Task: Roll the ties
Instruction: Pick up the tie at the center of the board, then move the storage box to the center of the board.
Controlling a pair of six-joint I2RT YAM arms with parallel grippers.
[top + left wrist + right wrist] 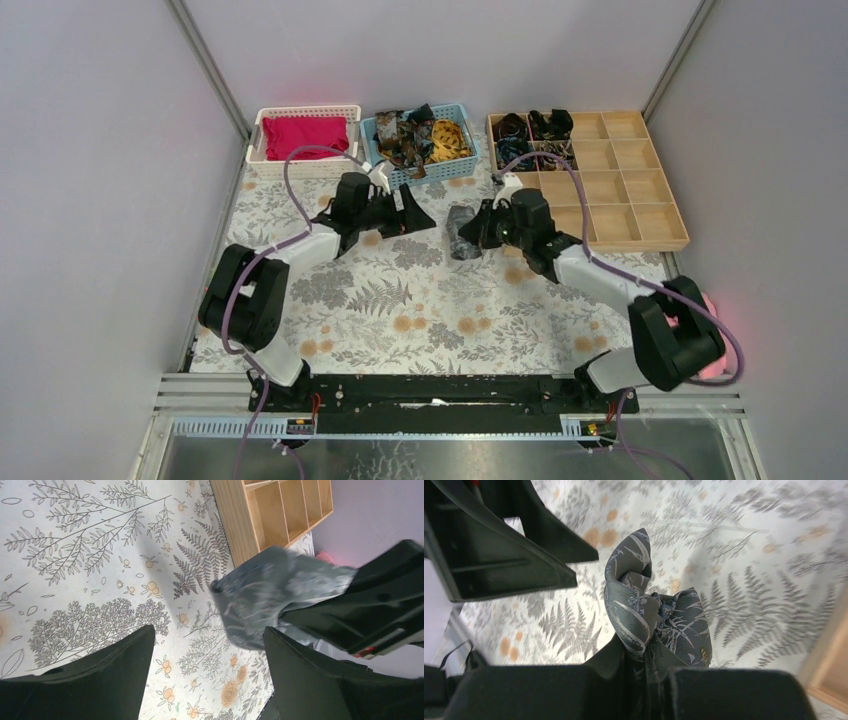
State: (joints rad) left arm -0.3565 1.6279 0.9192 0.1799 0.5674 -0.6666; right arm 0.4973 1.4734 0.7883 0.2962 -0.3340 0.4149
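Our right gripper (649, 662) pinches the loosely coiled grey tie (656, 612); our left gripper (207, 640) stands spread and empty just beside it.
We judge the coil could unwind: the grip catches only its lower folds and the outer wrap flares free, so a nudge from the left gripper or a quick release may undo it. The tie is a lumpy dark grey roll with pale leaf motifs, at the centre of the top view over the floral tablecloth (400, 300), just left of the wooden divided tray (640, 215); whether it touches the cloth we cannot tell.
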